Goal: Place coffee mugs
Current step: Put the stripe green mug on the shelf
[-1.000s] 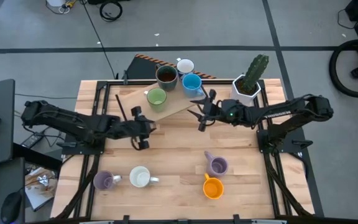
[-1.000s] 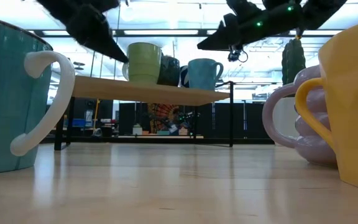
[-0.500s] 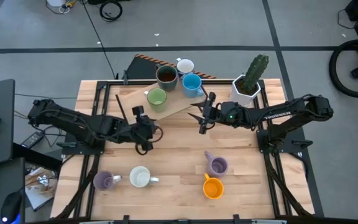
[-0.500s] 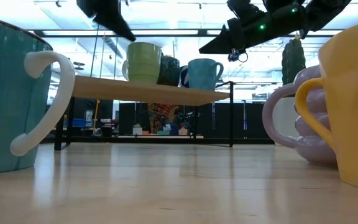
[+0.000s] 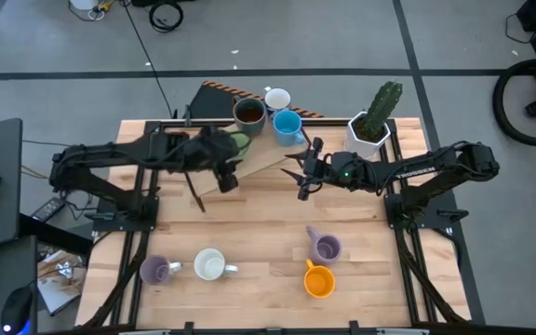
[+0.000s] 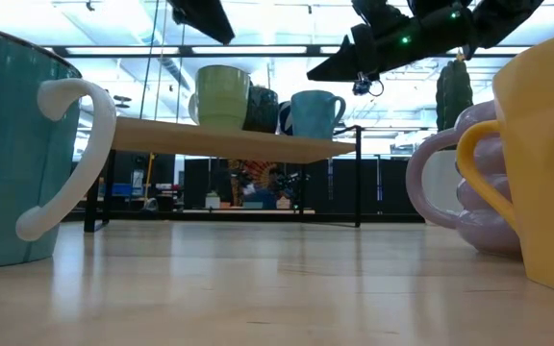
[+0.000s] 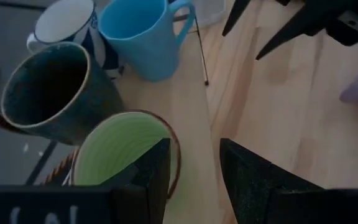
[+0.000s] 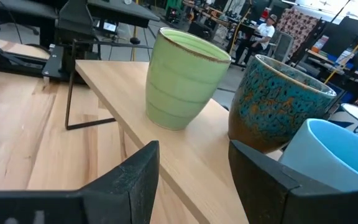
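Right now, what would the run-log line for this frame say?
left gripper: open, over green mug on shelf | right gripper: open, empty, beside shelf | four mugs on shelf, four on table

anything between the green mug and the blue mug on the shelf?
Yes. In the low view the dark brown mug stands between the green mug and the blue mug.

green mug (image 5: pixel 236 142), blue mug (image 5: pixel 287 125), orange mug (image 5: pixel 318 280)

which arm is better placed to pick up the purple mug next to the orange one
Right. The right gripper hovers open beside the shelf, nearer to the purple mug beside the orange mug; the left gripper is over the shelf.
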Controlling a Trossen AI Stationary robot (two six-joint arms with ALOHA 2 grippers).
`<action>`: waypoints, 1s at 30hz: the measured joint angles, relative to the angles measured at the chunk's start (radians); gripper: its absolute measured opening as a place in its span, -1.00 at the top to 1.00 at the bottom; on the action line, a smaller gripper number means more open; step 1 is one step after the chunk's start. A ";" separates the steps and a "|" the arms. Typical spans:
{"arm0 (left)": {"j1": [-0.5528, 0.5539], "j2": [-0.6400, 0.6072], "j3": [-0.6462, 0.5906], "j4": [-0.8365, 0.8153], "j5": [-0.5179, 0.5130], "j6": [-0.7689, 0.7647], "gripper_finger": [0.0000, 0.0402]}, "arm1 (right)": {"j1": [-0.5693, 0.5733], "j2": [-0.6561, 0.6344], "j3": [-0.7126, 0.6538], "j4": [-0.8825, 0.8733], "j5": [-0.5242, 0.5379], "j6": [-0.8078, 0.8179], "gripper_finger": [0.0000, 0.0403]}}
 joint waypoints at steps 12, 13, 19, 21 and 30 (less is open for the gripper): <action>0.117 0.193 0.184 -0.197 0.119 0.009 0.27 | 0.000 0.000 0.000 0.007 -0.005 0.005 0.01; 0.131 0.202 0.194 -0.214 0.143 0.005 0.27 | 0.000 0.000 0.000 0.006 -0.009 0.007 0.01; 0.190 0.223 0.214 -0.246 0.233 0.011 0.35 | 0.000 0.000 0.000 0.012 -0.027 0.008 0.01; 0.201 0.224 0.214 -0.261 0.243 0.030 0.41 | 0.000 0.000 0.000 0.013 -0.027 0.008 0.01; 0.211 0.223 0.214 -0.277 0.245 0.068 0.72 | 0.000 0.001 0.000 0.012 -0.027 0.008 0.01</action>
